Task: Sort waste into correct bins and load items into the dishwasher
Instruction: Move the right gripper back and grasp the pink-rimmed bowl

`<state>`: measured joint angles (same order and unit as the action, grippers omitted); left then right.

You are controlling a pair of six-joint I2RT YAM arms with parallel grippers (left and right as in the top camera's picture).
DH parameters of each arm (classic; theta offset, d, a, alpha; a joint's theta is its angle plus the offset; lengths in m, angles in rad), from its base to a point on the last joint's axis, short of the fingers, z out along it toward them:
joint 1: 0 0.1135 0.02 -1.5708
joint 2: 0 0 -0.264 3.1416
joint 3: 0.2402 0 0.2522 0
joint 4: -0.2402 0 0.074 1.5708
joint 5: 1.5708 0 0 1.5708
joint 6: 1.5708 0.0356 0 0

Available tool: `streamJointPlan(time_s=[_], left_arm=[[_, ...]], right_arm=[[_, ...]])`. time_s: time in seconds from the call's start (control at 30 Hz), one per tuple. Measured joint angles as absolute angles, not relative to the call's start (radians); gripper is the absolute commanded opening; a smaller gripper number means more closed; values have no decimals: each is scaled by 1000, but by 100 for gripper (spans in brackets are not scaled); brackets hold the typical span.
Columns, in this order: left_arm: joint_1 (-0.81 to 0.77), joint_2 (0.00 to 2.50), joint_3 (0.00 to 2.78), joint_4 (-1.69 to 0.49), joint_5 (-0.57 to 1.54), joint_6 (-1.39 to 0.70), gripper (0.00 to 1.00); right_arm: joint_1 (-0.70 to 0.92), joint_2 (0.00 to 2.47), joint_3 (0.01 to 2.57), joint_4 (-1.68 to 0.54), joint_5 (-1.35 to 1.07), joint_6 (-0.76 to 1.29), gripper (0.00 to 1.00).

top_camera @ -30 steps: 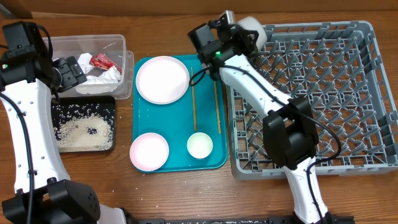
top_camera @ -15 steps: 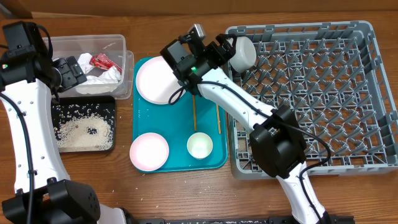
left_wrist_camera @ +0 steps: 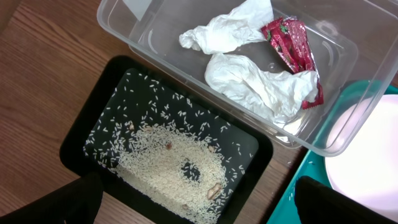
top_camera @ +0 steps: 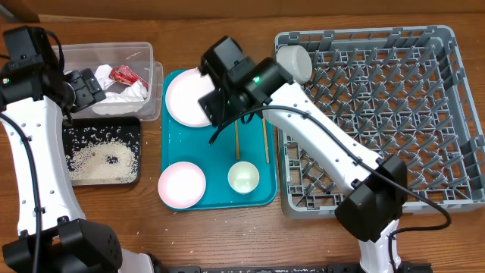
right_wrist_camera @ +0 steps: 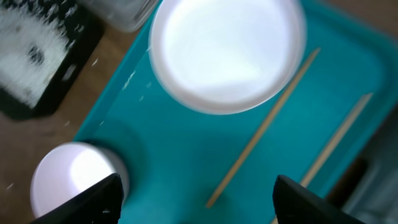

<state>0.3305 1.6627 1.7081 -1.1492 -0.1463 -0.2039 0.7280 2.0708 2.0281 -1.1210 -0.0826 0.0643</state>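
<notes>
My right gripper [right_wrist_camera: 199,205] hangs open and empty over the teal tray [right_wrist_camera: 180,143], above two wooden chopsticks [right_wrist_camera: 264,130]. Just beyond it lies a white plate [right_wrist_camera: 227,53]; a pink plate [right_wrist_camera: 71,177] is at its left finger. From overhead the gripper [top_camera: 220,98] partly covers the white plate [top_camera: 186,95]. A small cup [top_camera: 243,177] stands on the tray. A greyish bowl [top_camera: 297,63] rests in the grey rack's [top_camera: 424,114] far-left corner. My left gripper [left_wrist_camera: 199,208] is open over the black tray [left_wrist_camera: 81,134] of rice [left_wrist_camera: 168,162]. The clear tub [left_wrist_camera: 130,31] holds napkins [left_wrist_camera: 255,81] and a red wrapper [left_wrist_camera: 289,46].
The rack fills the right side, its pegs upright. The clear tub [top_camera: 114,53] and black tray [top_camera: 102,152] sit at the left, close to the teal tray's left rim [top_camera: 168,144]. Bare wooden table lies along the front edge.
My right arm let go of the bowl in the rack's corner and swung left over the teal tray, its jaws now apart. The left arm has not moved.
</notes>
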Motion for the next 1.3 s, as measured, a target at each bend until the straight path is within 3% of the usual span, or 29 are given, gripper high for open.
streamJointPlan(time_s=[0.17, 0.4, 0.5, 0.57, 1.0, 1.07, 1.13, 1.3], left_arm=[[331, 1663, 1708, -1149, -147, -204, 100], [331, 1663, 1708, -1149, -146, -204, 100], [331, 1663, 1708, -1149, -147, -204, 100], [331, 1663, 1708, -1149, -147, -204, 100], [331, 1663, 1708, -1149, -147, -204, 100], [331, 1663, 1708, -1149, -146, -204, 100], [331, 1663, 1708, -1149, -147, -204, 100], [331, 1663, 1708, -1149, -147, -204, 100]], right_arm=[[810, 2077, 1880, -1023, -189, 86, 77], [914, 2122, 1727, -818, -229, 89, 53], [919, 2150, 1727, -800, -228, 84, 29], [919, 2176, 1726, -799, -228, 84, 23], [922, 2199, 1727, -797, -227, 78, 22], [930, 2212, 1727, -805, -223, 78, 19], [941, 2220, 1727, -807, -217, 79, 8], [962, 2224, 1748, -828, -194, 78, 4]])
